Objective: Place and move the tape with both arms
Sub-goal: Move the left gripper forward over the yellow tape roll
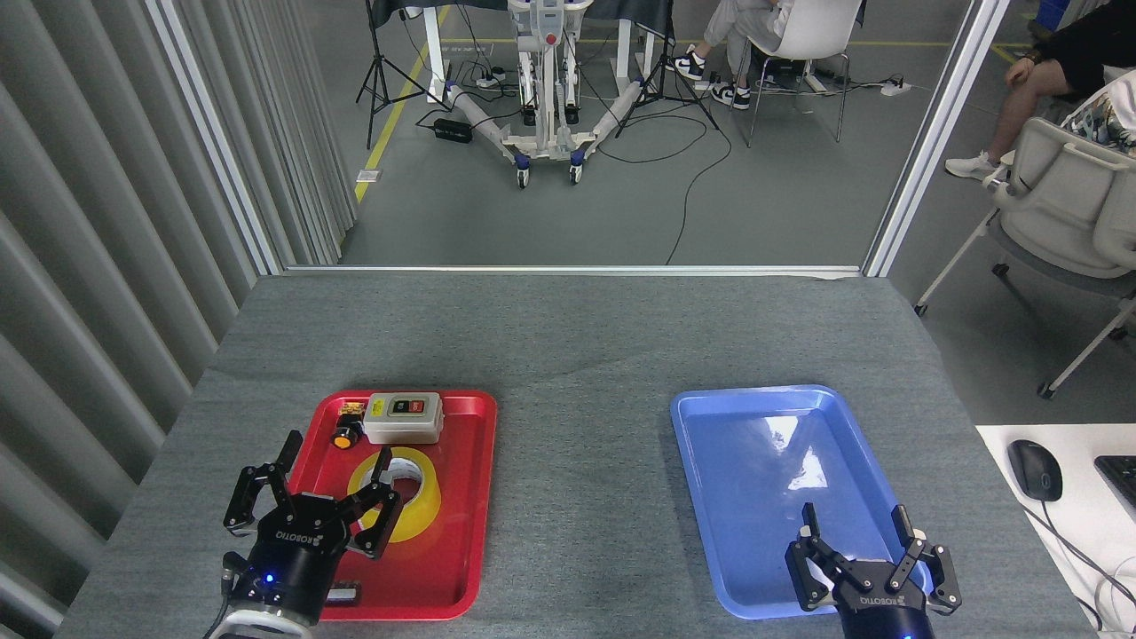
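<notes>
Your left black claw gripper [335, 479] is spread wide and empty, hanging at the near-left edge of the wide roll of translucent yellow packing tape [399, 493], which lies flat in the glossy red plastic tray [461, 497]. One finger overlaps the roll's white core, so if you drop here you may land a tip on the rim and tip or skid the roll toward the white switch box with red and black buttons [404, 418] just beyond it. A glancing grip could also drag the tray. Your right black claw gripper [859, 541] waits spread and empty over the near end of the shiny blue plastic tray [710, 444]; keep it clear until the roll is lifted
</notes>
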{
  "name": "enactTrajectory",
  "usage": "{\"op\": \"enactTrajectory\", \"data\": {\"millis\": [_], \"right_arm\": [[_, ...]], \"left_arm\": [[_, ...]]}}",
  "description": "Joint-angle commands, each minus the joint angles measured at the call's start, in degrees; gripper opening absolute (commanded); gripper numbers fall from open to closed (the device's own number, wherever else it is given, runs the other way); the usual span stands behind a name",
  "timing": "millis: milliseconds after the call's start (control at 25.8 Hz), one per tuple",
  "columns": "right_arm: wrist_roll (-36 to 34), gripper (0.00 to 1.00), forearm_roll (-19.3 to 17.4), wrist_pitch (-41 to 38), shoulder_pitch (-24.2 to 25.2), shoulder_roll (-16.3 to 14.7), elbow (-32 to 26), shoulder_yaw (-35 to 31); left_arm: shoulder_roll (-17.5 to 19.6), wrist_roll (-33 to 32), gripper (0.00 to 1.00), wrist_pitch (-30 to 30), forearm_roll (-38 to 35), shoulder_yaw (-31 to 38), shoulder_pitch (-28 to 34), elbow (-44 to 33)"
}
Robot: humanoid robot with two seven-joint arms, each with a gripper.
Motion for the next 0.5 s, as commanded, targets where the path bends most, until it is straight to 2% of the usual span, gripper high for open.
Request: {"op": "enactTrajectory", "data": {"millis": [0,116,194,232,387,465], "right_arm": [[0.03,1.0,0.01,-0.02,0.06,-0.03,-0.07,0.05],[0.03,1.0,0.18,-0.64,0.06,0.41,-0.25,-0.03],[0.12,1.0,0.27,-1.6,0.06,0.59,-0.34,-0.12],[0.12,1.0,0.45,-1.78,0.06,0.76,-0.34,-0.21],[0.12,1.0,2.2,-2.04,0.06,1.2,-0.43,-1.7],[0.12,1.0,2.56,-2.04,0.06,1.03,-0.43,-2.05]], "left_arm": [[-0.04,-0.55,1.0,-1.32,0.04,-0.25,-0.27,-0.12],[-0.13,-0.81,1.0,-3.78,-0.05,-0.6,-0.44,-0.03],[-0.48,-5.56,1.0,-4.31,-0.14,-1.74,-0.62,0.06],[-0.57,-11.27,1.0,-4.31,-0.14,-2.27,-1.15,0.06],[-0.74,-41.93,1.0,-3.08,-0.14,-2.71,-3.96,-0.12],[-0.74,-53.8,1.0,-2.64,-0.14,-4.2,-7.03,0.23]]}}
